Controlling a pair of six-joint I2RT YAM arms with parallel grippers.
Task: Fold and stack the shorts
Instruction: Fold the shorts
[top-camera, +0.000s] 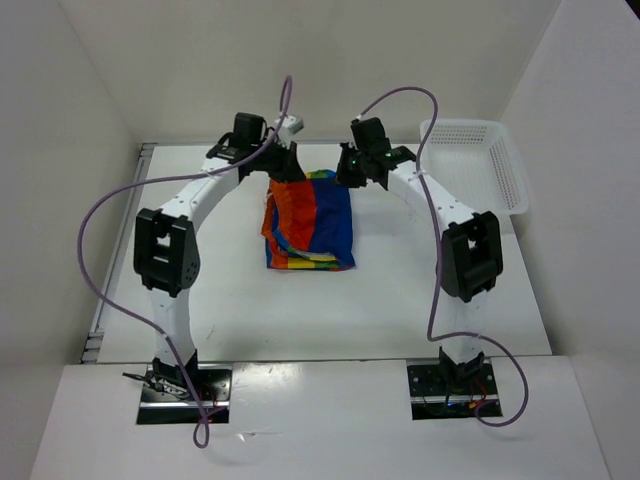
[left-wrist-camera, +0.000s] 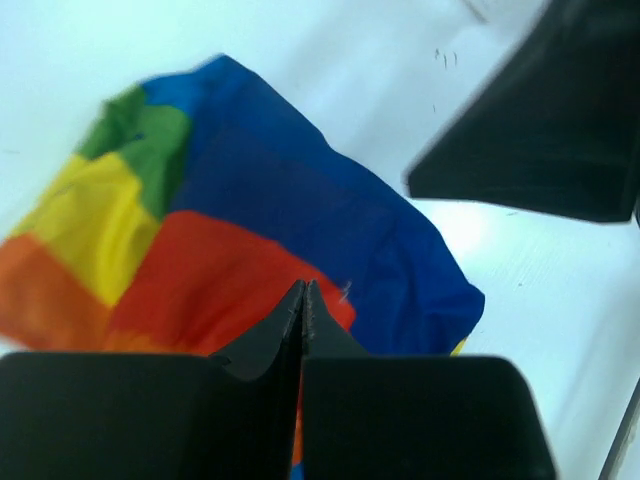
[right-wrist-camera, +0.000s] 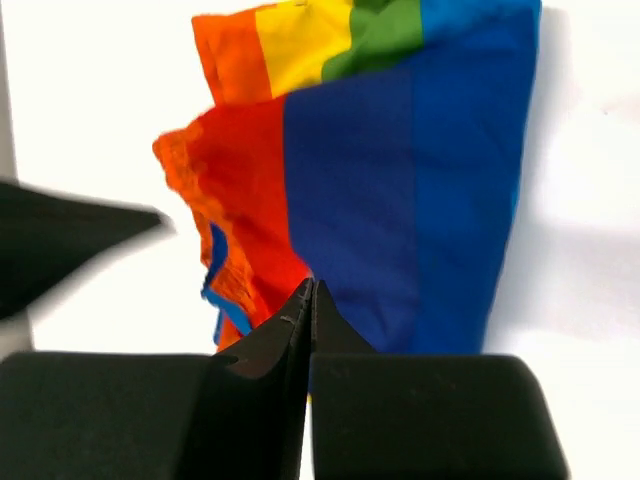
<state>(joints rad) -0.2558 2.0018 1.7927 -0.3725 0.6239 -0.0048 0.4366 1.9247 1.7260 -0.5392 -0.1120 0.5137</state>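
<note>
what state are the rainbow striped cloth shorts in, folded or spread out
Partly folded: the rainbow striped cloth shorts lie loosely doubled over on the white table, layered edges showing.

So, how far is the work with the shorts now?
Not done yet: the rainbow-striped shorts lie on the table in a loosely doubled bundle, and their left edge looks ruffled. In hand: nothing certain; the left gripper and right gripper are over the cloth with jaws shut, and whether they pinch it is unclear. Left: probably neatening, folding and stacking; the shorts are apart from the white basket.
</note>
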